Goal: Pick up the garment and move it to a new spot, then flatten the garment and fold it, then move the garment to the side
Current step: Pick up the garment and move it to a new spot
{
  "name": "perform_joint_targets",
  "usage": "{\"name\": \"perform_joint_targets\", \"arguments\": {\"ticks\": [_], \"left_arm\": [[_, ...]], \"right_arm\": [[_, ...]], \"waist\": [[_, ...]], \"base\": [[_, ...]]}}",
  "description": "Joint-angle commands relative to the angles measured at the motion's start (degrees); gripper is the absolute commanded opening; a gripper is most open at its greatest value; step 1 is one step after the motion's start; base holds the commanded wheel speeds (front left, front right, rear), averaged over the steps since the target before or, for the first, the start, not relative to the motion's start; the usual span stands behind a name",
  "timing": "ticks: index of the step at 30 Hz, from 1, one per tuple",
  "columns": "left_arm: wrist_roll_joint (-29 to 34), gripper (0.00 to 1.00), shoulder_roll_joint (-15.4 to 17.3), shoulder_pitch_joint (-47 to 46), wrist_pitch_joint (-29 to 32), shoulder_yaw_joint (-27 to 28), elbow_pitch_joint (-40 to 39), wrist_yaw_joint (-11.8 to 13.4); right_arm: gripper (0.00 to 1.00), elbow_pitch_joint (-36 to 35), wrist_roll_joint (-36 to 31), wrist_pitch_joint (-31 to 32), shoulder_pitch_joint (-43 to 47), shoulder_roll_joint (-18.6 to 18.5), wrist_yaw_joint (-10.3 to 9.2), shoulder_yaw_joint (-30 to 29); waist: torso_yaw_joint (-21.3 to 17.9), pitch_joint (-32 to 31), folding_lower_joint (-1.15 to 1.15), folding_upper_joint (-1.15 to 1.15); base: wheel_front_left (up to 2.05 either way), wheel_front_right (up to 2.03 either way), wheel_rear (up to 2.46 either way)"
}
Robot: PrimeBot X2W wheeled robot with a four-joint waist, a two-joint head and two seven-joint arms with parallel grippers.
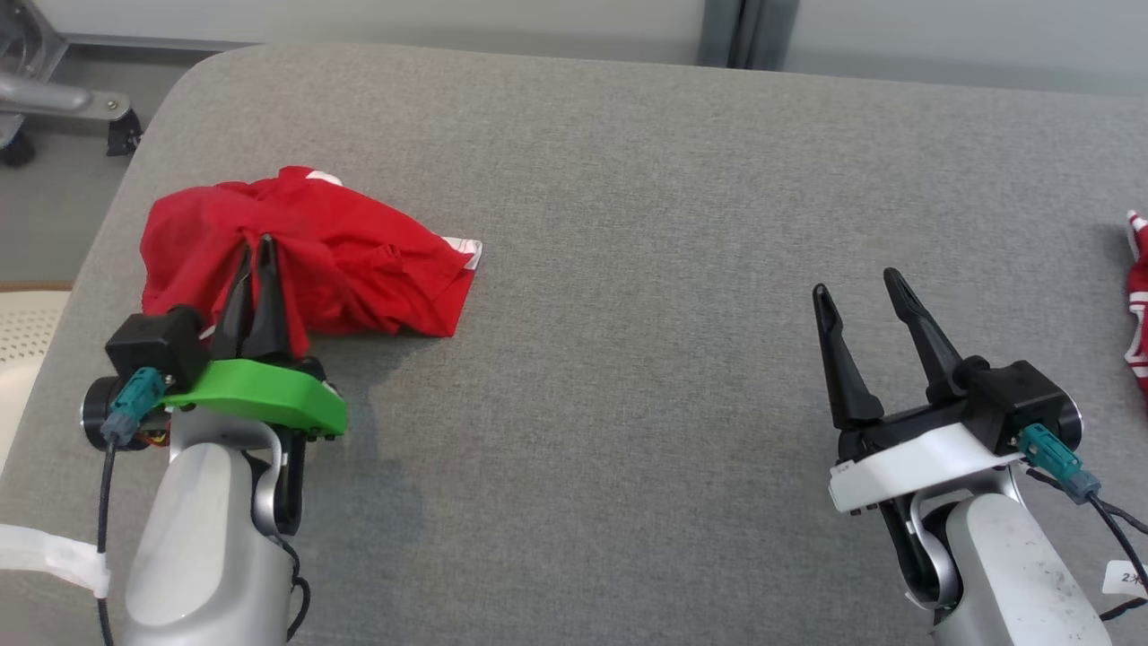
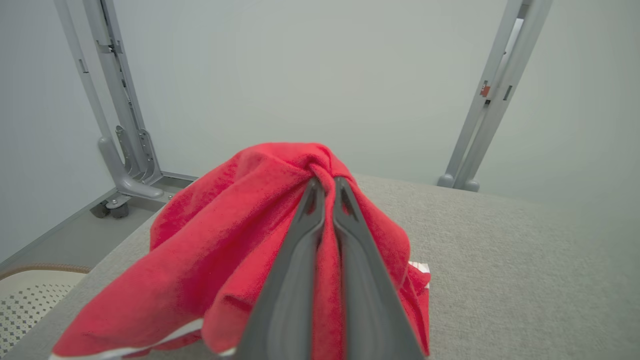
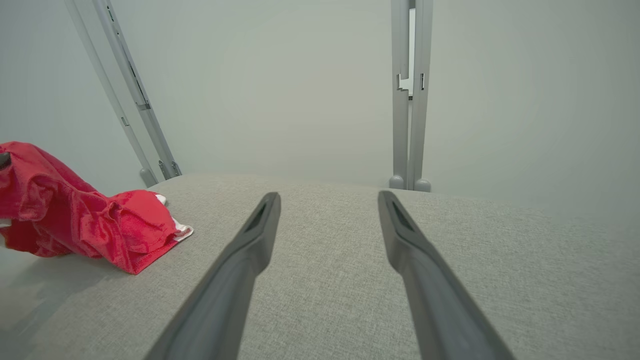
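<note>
A crumpled red garment (image 1: 359, 260) with white trim lies at the far left of the grey padded table (image 1: 628, 224). My left gripper (image 1: 256, 247) is shut on a bunch of its cloth, and the fabric rises in a peak around the fingertips. In the left wrist view the garment (image 2: 210, 250) drapes down both sides of the pinched fingers (image 2: 300, 260). My right gripper (image 1: 856, 287) stands open over bare table at the lower right, nothing between its fingers. The right wrist view has the garment (image 3: 100, 225) far to its left, apart from the open gripper (image 3: 327, 197).
Another red and white cloth (image 1: 1137, 305) pokes in at the table's right edge. A pale perforated basket (image 1: 27, 332) sits beside the table's left edge. Grey metal frame legs (image 2: 125, 150) stand on the floor behind the table. Wide bare table lies between the grippers.
</note>
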Motion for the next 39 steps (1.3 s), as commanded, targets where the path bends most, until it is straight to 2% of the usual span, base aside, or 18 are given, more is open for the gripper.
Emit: {"name": "perform_joint_targets", "arguments": {"ticks": [1,6,12,19,25,26,27,28,33,39], "left_arm": [[0.5,0.00,-0.4,0.9,0.3,-0.8,-1.7,0.0],[0.5,0.00,-2.1,0.6,2.2,-5.7,-8.2,0.5],[-0.6,0.00,-2.7,-2.0,3.8,-12.4,-12.6,1.9],[-4.5,0.00,-2.7,-7.5,3.2,-22.3,-14.2,5.2],[-8.3,0.00,-2.7,-12.6,2.2,-31.6,-10.8,8.1],[-9.5,0.31,-2.7,-13.3,2.0,-33.1,-9.9,8.5],[-10.1,0.46,-2.7,-14.0,1.9,-34.6,-8.9,9.0],[-10.9,1.00,-2.7,-14.7,1.6,-36.4,-8.0,9.5],[-15.1,1.00,-2.6,-17.1,0.5,-43.4,-6.3,10.9],[-17.1,1.00,-2.6,-17.1,-0.4,-44.9,-5.0,12.2]], "right_arm": [[1.00,0.0,0.2,-0.1,0.8,0.2,-0.01,0.0],[1.00,-0.2,0.3,-0.2,0.1,0.8,-0.01,-0.3],[1.00,-0.5,0.6,-0.2,-1.2,1.5,-0.01,-0.4],[1.00,-0.8,0.7,-0.2,-1.9,2.3,-0.01,-0.4],[1.00,-0.6,1.1,-0.2,-2.7,2.9,-0.01,0.3],[1.00,-0.6,1.2,-0.2,-2.8,3.0,-0.01,0.3],[1.00,-0.6,1.2,-0.2,-2.9,3.0,-0.01,0.4],[1.00,-0.5,1.3,-0.2,-3.0,3.1,-0.01,0.6],[1.00,-0.3,1.2,-0.2,-3.1,3.3,-0.01,0.7],[1.00,-0.3,0.8,-0.2,-2.6,3.4,-0.01,0.1]], "waist": [[-3.0,-1.6,0.00,0.00],[-7.0,-1.2,0.00,0.00],[-12.8,0.3,0.00,0.00],[-19.2,2.5,0.00,0.00],[-23.2,3.6,0.00,0.00],[-23.7,3.8,0.00,0.00],[-24.1,4.0,0.00,0.00],[-24.5,4.1,0.00,0.00],[-25.1,4.4,0.00,0.00],[-23.1,3.5,0.00,0.00]], "base": [[0.00,0.00,0.00],[0.00,0.00,0.00],[0.00,0.00,0.00],[0.00,0.00,0.00],[0.00,0.00,0.00],[0.00,0.00,0.00],[0.00,0.00,0.00],[0.00,0.00,0.00],[0.00,0.00,0.00],[0.00,0.00,0.00]]}}
